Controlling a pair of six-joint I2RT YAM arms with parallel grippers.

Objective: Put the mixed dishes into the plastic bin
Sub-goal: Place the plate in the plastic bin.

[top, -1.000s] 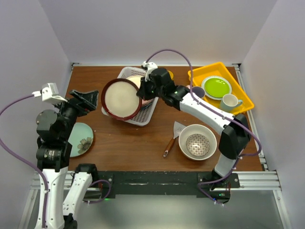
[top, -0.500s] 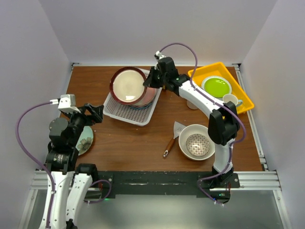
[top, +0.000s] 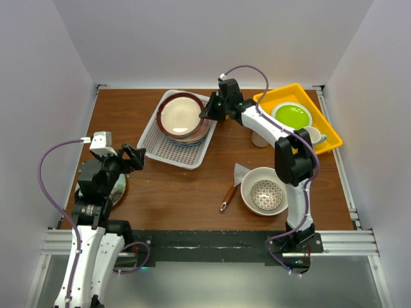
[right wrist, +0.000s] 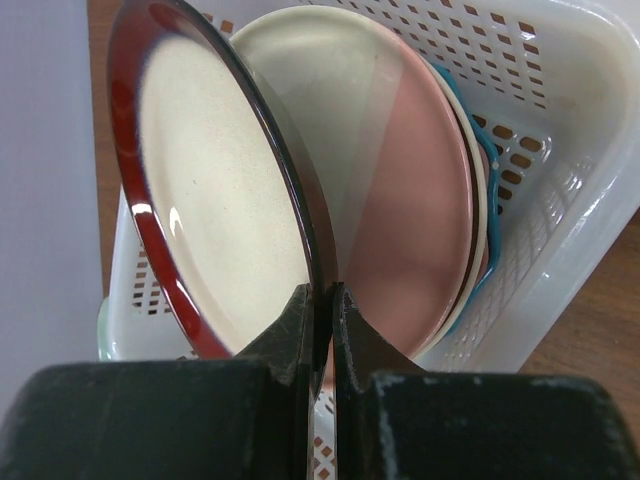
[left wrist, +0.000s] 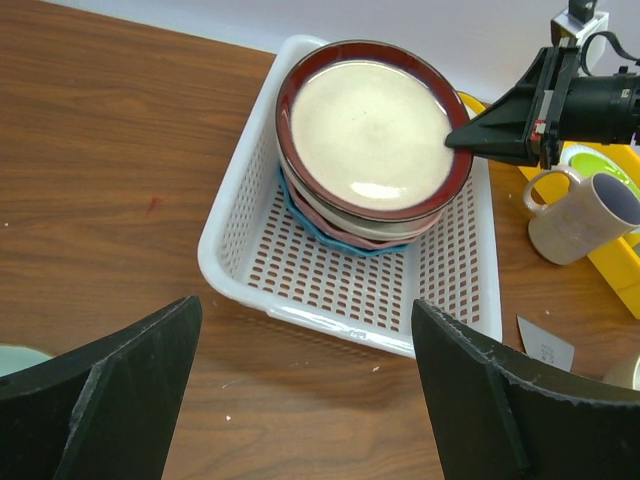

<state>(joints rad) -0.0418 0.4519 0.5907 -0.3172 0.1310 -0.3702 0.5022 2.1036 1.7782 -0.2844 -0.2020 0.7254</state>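
My right gripper [top: 207, 113] [right wrist: 322, 300] is shut on the rim of the red-rimmed cream plate [top: 179, 115] [right wrist: 215, 200]. It holds the plate tilted just over a stack in the far end of the white plastic bin [top: 168, 150] [left wrist: 330, 325]. The stack shows a pink plate [right wrist: 420, 220] and a blue plate [left wrist: 318, 224] under it. My left gripper [top: 131, 158] [left wrist: 305, 400] is open and empty, above bare table near the bin's front rim. A pale green plate [top: 119, 189] lies mostly hidden under my left arm. A large cream bowl [top: 252, 181] holds a small patterned bowl [top: 266, 194].
A wooden-handled spatula [top: 228, 190] lies left of the large bowl. A yellow tray [top: 282, 95] at the far right holds a lime-green plate [top: 291, 117] and a pale mug [top: 311, 135]. A purple-lined cream mug [left wrist: 580, 215] stands by the tray, under my right arm.
My right gripper has carried the red-rimmed plate back to the bin's far end and lowered it over the stack. My left arm has dropped lower and swung its gripper right, toward the bin.
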